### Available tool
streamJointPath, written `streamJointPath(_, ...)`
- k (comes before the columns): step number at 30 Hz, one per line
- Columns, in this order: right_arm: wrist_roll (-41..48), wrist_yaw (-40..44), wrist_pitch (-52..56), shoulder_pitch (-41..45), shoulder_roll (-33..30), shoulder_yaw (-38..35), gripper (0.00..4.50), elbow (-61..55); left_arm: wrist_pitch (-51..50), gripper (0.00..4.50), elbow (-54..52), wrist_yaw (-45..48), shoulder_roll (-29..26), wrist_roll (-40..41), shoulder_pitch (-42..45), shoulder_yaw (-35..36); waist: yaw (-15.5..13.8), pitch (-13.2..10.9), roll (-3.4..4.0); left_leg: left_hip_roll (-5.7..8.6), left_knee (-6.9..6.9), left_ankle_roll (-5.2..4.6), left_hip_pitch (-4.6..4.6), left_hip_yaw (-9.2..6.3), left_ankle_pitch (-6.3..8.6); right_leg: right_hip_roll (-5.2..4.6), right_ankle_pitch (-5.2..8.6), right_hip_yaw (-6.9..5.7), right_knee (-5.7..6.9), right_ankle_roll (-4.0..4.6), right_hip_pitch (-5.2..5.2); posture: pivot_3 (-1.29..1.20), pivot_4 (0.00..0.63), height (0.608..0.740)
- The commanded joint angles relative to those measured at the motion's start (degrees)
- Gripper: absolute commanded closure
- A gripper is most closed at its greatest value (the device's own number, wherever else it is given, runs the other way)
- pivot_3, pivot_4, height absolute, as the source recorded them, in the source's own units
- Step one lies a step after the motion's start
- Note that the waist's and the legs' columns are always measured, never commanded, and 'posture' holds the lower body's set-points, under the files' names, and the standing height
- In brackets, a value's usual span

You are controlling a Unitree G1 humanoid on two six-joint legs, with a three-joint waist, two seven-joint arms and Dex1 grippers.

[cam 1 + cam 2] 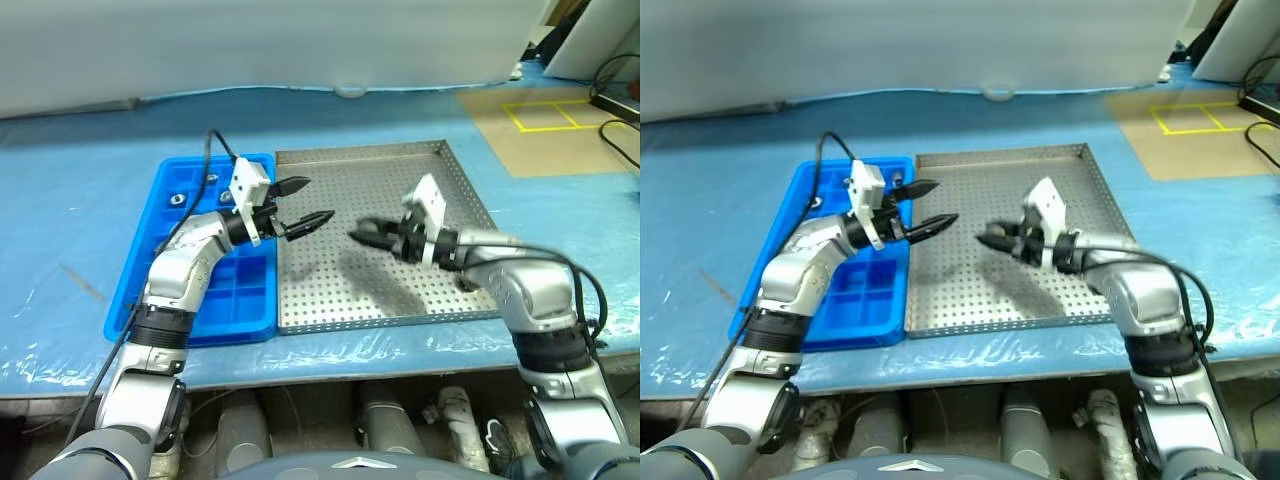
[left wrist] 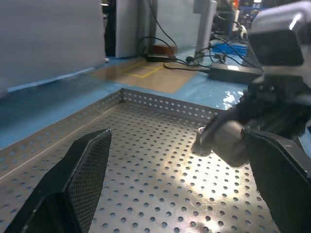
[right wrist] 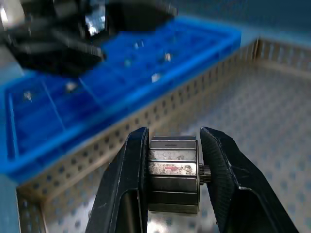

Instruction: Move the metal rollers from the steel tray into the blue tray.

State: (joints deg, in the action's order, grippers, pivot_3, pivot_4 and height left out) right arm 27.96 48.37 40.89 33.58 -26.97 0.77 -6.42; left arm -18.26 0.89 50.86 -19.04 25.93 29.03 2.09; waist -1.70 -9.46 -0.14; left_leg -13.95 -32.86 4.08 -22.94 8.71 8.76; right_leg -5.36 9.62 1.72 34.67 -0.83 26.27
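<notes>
My right gripper hovers over the middle of the steel tray, shut on a metal roller, a short silver-grey cylinder clamped between its two black fingers. My left gripper stands open above the tray's left rim, its tips pointing at the right gripper with a small gap between them. In the left wrist view the held roller shows ahead of the open fingers. The blue tray lies against the steel tray's left side, with a few small rollers in its far compartments.
Both trays rest on a pale blue table sheet. A brown board with yellow tape lines lies at the far right, with black cables beside it. A white wall panel runs along the back.
</notes>
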Motion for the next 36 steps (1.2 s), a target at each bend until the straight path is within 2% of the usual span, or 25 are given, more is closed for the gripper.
streamJointPath(1, -0.5, 3.2, -5.1, 5.3, 2.8, 1.7, 3.28, 7.4, -2.3, 0.00, -8.5, -3.7, -2.6, 2.0, -4.4, 4.1, -0.8, 0.0, 0.00, -0.02, 0.01, 0.02, 0.01, -0.03, -0.01, 0.01, 0.00, -0.02, 0.02, 0.01, 0.00, 0.10, 0.150, 0.740)
streamJointPath(7, -6.1, 8.1, -15.5, 14.0, 9.5, 7.0, 3.28, 23.8, -5.8, 0.00, -21.7, -10.9, -6.1, 2.9, -15.9, 9.1, -3.1, 0.0, -0.05, -0.06, 0.04, 0.05, -0.22, -0.13, -0.03, 0.00, 0.07, -0.19, 0.04, 0.10, 0.15, 0.33, 0.150, 0.740)
streamJointPath(13, -10.2, 7.0, -26.8, 23.0, 17.8, 6.4, 3.28, 41.2, -8.7, 0.00, -32.2, -17.4, -7.5, 3.2, -25.7, 13.1, -6.1, -0.1, -0.05, -0.13, 0.13, 0.08, -0.44, -0.18, -0.04, 0.01, 0.16, -0.29, 0.08, 0.22, 0.39, 0.46, 0.150, 0.740)
streamJointPath(18, -15.7, 4.9, -35.4, 27.2, 21.5, 7.5, 3.28, 53.4, -10.4, 0.00, -37.0, -21.3, -7.6, 4.0, -29.6, 14.5, -8.5, -0.1, -0.05, -0.18, 0.15, 0.08, -0.61, -0.27, -0.04, 0.01, 0.24, -0.43, 0.08, 0.26, 0.48, 0.52, 0.150, 0.740)
streamJointPath(25, -18.5, 7.7, -38.6, 27.4, 24.0, 7.7, 3.28, 57.6, -11.1, 0.00, -38.3, -22.6, -8.9, 4.9, -32.3, 15.7, -10.8, -0.1, -0.02, -0.23, 0.15, 0.09, -0.73, -0.32, -0.04, 0.04, 0.25, -0.46, 0.10, 0.24, 0.61, 0.53, 0.150, 0.740)
streamJointPath(36, -23.6, 6.8, -39.3, 22.4, 25.7, 10.9, 3.28, 54.9, -8.6, 0.00, -34.5, -21.1, -9.7, 3.1, -31.4, 12.5, -10.9, -0.1, -0.02, -0.27, 0.14, 0.13, -0.74, -0.32, -0.06, 0.11, 0.25, -0.42, 0.15, 0.24, 0.68, 0.49, 0.150, 0.740)
